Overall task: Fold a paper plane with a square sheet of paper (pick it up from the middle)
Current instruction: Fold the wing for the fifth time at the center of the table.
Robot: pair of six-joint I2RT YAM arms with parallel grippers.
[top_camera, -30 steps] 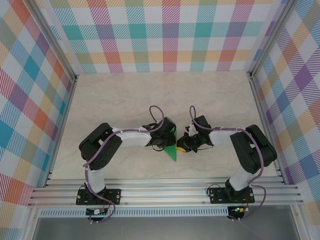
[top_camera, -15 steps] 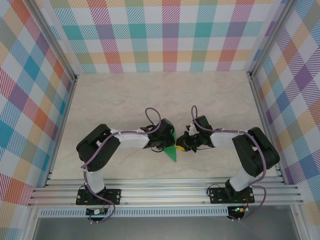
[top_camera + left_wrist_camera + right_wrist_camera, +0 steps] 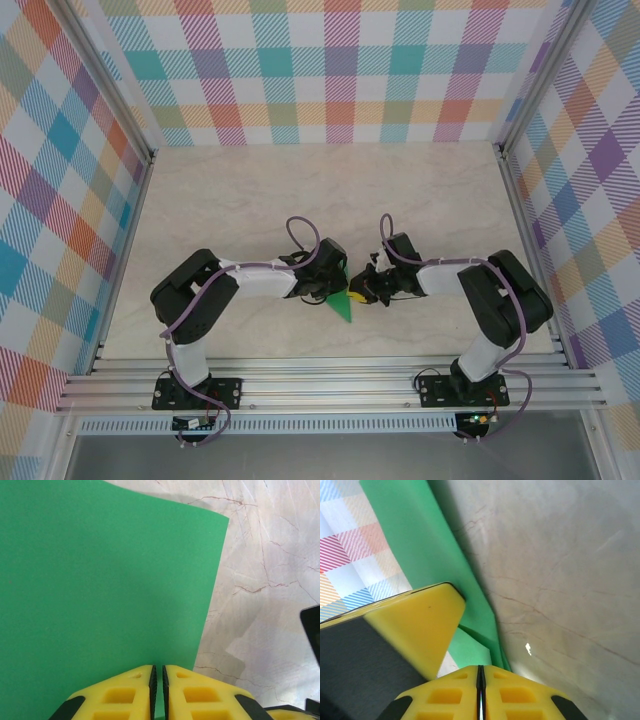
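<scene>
Green, thin and plain, the sheet of paper (image 3: 343, 306) hangs between my two arms near the middle of the pale marbled bench (image 3: 300, 190), a little toward the near edge. From the top camera it shows as a narrow wedge with its tip pointing toward my bases, and the rest is tucked under my wrists. My left jaws are clenched on it: in the left wrist view the yellow fingers (image 3: 120, 695) stand almost together, with a sliver of green in the slit between them. From there the sheet spreads flat and wide up across the view. Its straight right edge ends in a clean corner, and it casts a soft shadow on the stone beside it, so that part is off the bench. My right jaws are pressed together too. In the right wrist view the two yellow pads (image 3: 515, 695) meet along a thin seam, and a creased strip of the green paper runs down to that seam and into it. Just to the left, one yellow finger of my left arm (image 3: 420, 625) sits against the same strip. Behind it is the pastel checked wall (image 3: 345, 545). My two wrists sit close together, apart but nearly touching.
</scene>
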